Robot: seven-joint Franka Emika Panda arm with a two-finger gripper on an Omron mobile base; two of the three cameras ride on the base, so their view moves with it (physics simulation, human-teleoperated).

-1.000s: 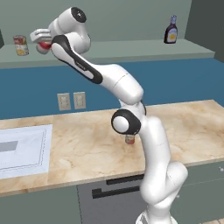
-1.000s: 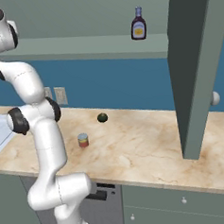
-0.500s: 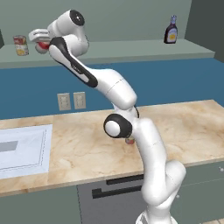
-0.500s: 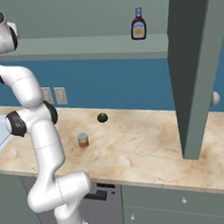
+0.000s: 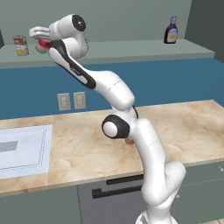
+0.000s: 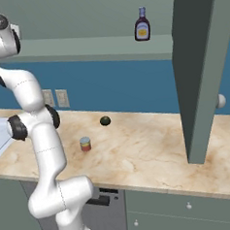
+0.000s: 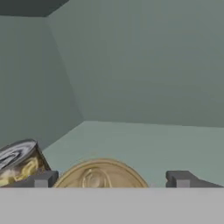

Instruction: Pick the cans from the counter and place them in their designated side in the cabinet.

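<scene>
gripper [image 7: 111, 180] jaws spread wide, clear of the red-and-white can [image 7: 101, 174] tilted between them at the cabinet ledge [image 5: 131, 50] | yellow-and-red can [image 7: 19, 161] just beside one fingertip | shorter can [image 6: 85, 144] far below on counter [image 6: 149, 153]

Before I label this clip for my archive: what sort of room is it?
Most likely a simulated kitchen: a marble-patterned counter with wall outlets above it, a sauce bottle on a cabinet ledge, and a can on the worktop.
</scene>
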